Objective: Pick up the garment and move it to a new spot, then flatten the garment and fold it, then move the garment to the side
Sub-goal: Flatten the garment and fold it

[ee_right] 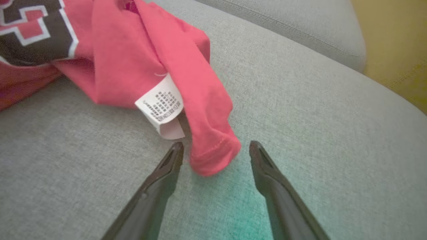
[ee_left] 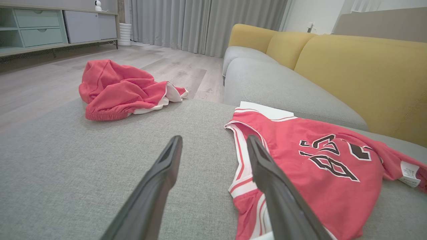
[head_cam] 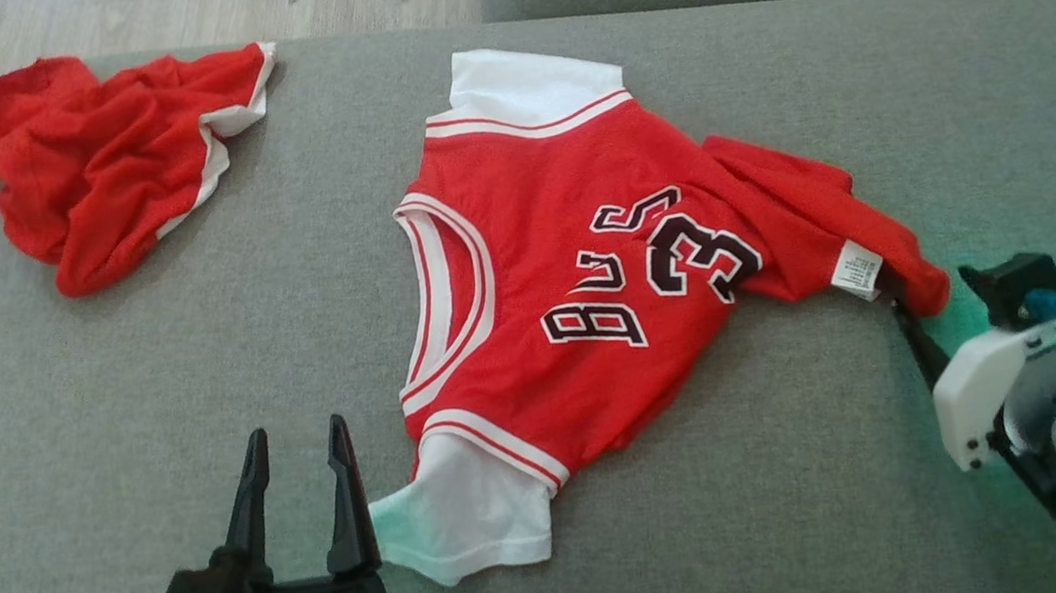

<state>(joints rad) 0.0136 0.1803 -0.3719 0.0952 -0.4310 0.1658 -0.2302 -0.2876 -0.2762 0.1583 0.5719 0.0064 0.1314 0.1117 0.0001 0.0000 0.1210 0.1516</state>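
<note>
the red jersey [head_cam: 575, 270] lies mid-sofa cushion [head_cam: 152, 433], lettering partly folded under (partly legible). left tool [head_cam: 296, 441] gapes empty beside its white sleeve; right tool [ee_right: 217, 150], spread wide, straddles the hem corner by the label [ee_right: 161, 106].

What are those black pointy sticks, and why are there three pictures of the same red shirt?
The sticks are the fingers of a robot's two hands. One picture comes from a camera on its head, looking down at a grey sofa cushion. There you see the left hand at the bottom and the right hand at the side. The other two pictures come from small cameras on each wrist, looking along the fingers.

On the cushion lies a red shirt with white sleeves, partly spread out. Its bottom end is bunched up, with a white label sticking out. Further off lies a crumpled pair of red shorts.

Both hands are open and hold nothing. The right hand sits just by the shirt's bunched corner.
</note>
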